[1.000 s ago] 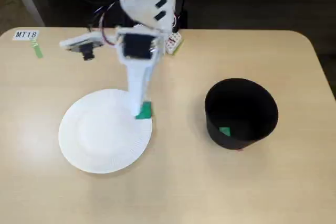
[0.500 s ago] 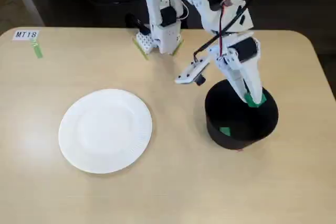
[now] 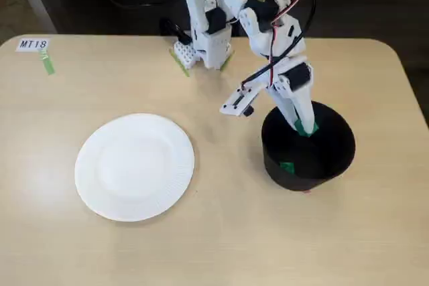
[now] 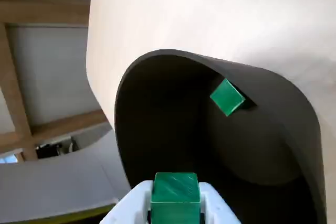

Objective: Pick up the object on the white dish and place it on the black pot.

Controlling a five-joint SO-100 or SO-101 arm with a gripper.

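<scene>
The white dish [image 3: 134, 167] lies empty at the left of the table in the fixed view. The black pot [image 3: 335, 155] stands at the right. My gripper [image 3: 305, 127] reaches down into the pot's mouth, shut on a tiny green cube [image 3: 306, 128]. In the wrist view the held cube [image 4: 176, 191] sits between the white jaws of the gripper [image 4: 176, 205] at the bottom edge, above the pot's dark inside [image 4: 157, 108]. A second look-alike green block [image 4: 227, 97] lies inside the pot against its wall. It also shows in the fixed view [image 3: 287, 167].
The arm's base [image 3: 208, 48] stands at the table's back edge, behind the pot. A paper label [image 3: 32, 44] and a strip of green tape [image 3: 47, 65] lie at the far left corner. The table's right edge runs close to the pot.
</scene>
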